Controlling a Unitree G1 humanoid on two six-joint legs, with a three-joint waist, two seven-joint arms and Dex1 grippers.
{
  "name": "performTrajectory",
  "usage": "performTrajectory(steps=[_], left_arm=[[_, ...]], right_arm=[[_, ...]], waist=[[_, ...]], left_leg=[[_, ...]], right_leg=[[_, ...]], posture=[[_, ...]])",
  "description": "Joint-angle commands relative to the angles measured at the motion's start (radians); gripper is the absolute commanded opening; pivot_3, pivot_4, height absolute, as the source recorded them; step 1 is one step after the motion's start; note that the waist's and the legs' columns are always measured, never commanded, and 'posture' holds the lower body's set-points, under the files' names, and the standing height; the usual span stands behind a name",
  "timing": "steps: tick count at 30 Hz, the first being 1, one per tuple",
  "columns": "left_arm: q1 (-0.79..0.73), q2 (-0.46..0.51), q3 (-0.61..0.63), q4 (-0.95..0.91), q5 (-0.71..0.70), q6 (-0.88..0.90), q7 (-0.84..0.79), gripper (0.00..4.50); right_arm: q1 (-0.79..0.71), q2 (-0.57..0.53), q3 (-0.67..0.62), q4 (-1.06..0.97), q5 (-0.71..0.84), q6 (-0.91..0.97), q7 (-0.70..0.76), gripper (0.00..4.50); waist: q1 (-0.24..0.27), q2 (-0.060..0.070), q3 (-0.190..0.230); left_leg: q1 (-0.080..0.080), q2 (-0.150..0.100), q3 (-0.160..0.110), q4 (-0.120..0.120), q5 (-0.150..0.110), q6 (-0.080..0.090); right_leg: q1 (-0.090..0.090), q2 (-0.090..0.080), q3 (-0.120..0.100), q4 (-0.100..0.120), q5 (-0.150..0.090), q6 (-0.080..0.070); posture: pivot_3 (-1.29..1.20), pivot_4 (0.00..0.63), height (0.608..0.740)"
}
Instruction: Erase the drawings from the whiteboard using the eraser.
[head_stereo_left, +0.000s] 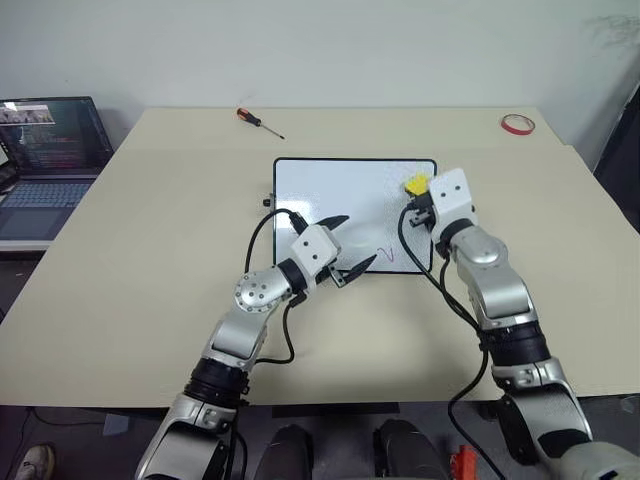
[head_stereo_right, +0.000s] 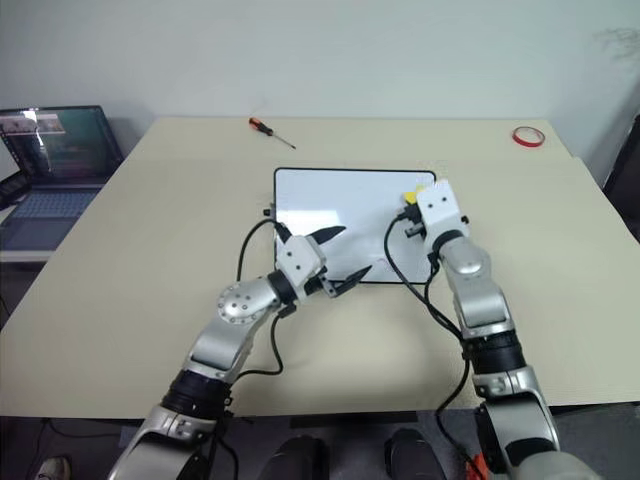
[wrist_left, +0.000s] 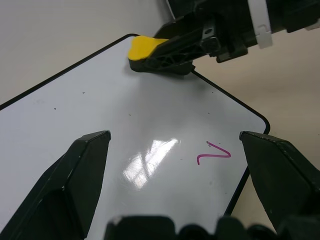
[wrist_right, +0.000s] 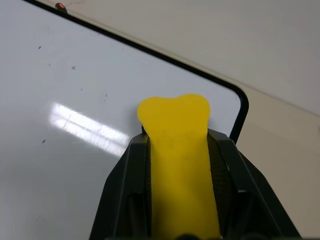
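Centrally on the beige tabletop (head_stereo_left: 130, 290) lies the whiteboard (head_stereo_left: 340, 195), a glossy white rectangle in a thin black frame with rounded corners; its sheen throws back a patch of ceiling light. The right gripper (head_stereo_left: 418, 190) is pinching the eraser (head_stereo_left: 415, 184), a small bright-yellow block whose free end bulges past the fingertips, which suggests a soft, compressible material squeezed under the grip. It is held over the board near the far right corner, apparently so that the soft end can be drawn across the writing surface; whether it touches the board cannot be told. The left gripper (head_stereo_left: 345, 247) hovers over the board's near edge with its two black, tapered fingers (wrist_left: 75, 180) spread wide, holding nothing; it is probably placed there to steady the board against sliding under the wiping stroke. One drawing (wrist_left: 215, 153), a thin reddish tick-like squiggle, lies near the board's near right corner, between the two grippers and apart from the eraser, so the wiping work appears unfinished. The rest of the white surface shows mere specks. Apart from the work stand a red-handled screwdriver (head_stereo_left: 258, 121) beyond the board, a red tape ring (head_stereo_left: 517, 124) at the far right, and an open laptop (head_stereo_left: 45, 160) off the table's left.
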Motion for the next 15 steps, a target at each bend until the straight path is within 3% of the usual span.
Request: performTrajectory(steps=[1, 7, 15], left_arm=[[-0.014, 0.003, 0.009, -0.019, -0.004, -0.024, -0.001, 4.50], [-0.005, 0.005, 0.007, -0.026, -0.003, -0.022, 0.001, 4.50], [-0.002, 0.011, 0.013, -0.037, -0.006, -0.010, 0.002, 4.50]], right_arm=[[-0.081, -0.003, -0.019, 0.094, 0.001, -0.064, -0.013, 1.16], [-0.128, -0.002, -0.017, 0.179, 0.002, -0.115, -0.016, 1.16], [0.018, -0.053, 0.028, 0.076, -0.037, 0.017, 0.031, 1.16]], waist=[[0.000, 0.000, 0.000], [0.001, 0.000, 0.000], [0.003, 0.000, 0.000]], left_leg=[[0.000, 0.000, 0.000, 0.000, 0.000, 0.000], [-0.002, 0.000, 0.000, 0.000, 0.000, 0.000], [-0.001, 0.000, -0.001, 0.000, 0.000, 0.000]], right_leg=[[0.000, 0.000, 0.000, 0.000, 0.000, 0.000], [-0.001, 0.000, 0.000, -0.001, 0.000, 0.000], [0.000, -0.001, 0.000, 0.000, 0.000, 0.000]], posture=[[0.00, 0.150, 0.740], [0.00, 0.150, 0.740], [0.00, 0.150, 0.740]])
